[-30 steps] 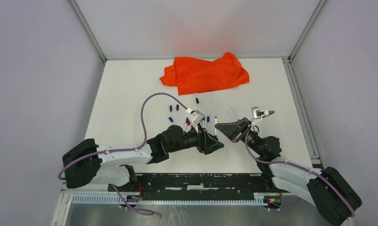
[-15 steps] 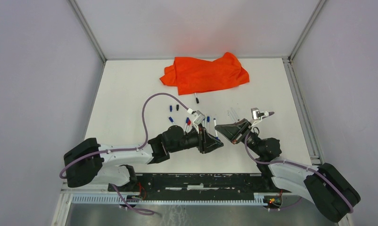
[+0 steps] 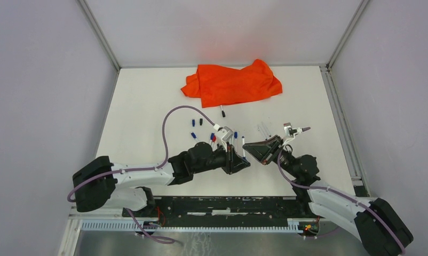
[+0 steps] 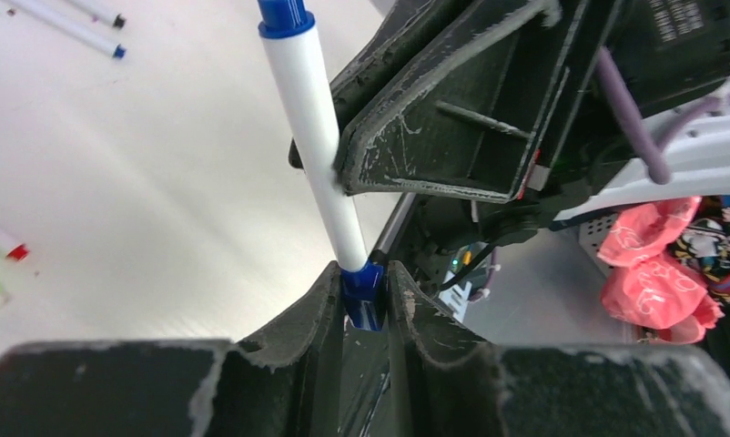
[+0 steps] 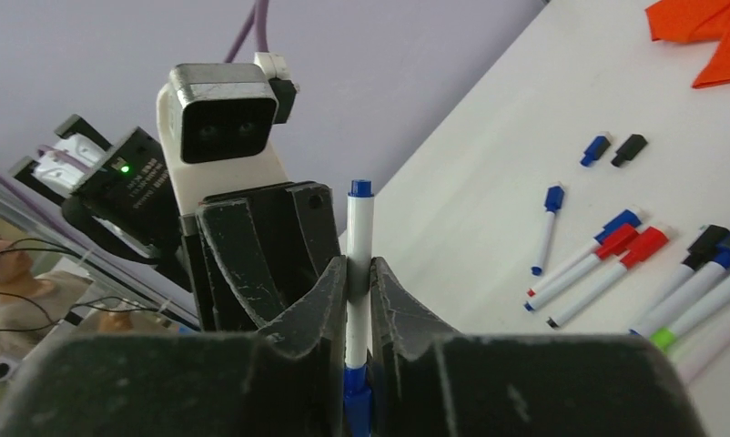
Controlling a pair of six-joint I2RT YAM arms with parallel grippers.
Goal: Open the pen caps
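Note:
A white pen with blue ends [image 3: 244, 149] hangs above the table between my two grippers. In the left wrist view my left gripper [image 4: 362, 284] is shut on its blue pen cap [image 4: 363, 299], and the barrel [image 4: 320, 155] runs up past the right gripper's finger. In the right wrist view my right gripper [image 5: 359, 273] pinches the white barrel [image 5: 359, 232]; the pen's other blue end [image 5: 357, 401] sits deeper between its fingers. From the top camera, the left gripper [image 3: 248, 163] and right gripper [image 3: 246, 144] meet tip to tip. A loose blue cap [image 5: 596, 149] and a black cap [image 5: 629, 148] lie on the table.
An orange cloth [image 3: 230, 82] lies crumpled at the back of the white table [image 3: 148, 106]. Several pens [image 5: 616, 259] lie in a row beyond the grippers, and thin barrels [image 3: 265, 129] lie to their right. One pen [image 3: 222, 112] sits near the cloth's edge.
My left gripper's jaws have closed onto the pen's blue cap. Both arms have sunk slightly, and the pen has stayed in the right gripper.

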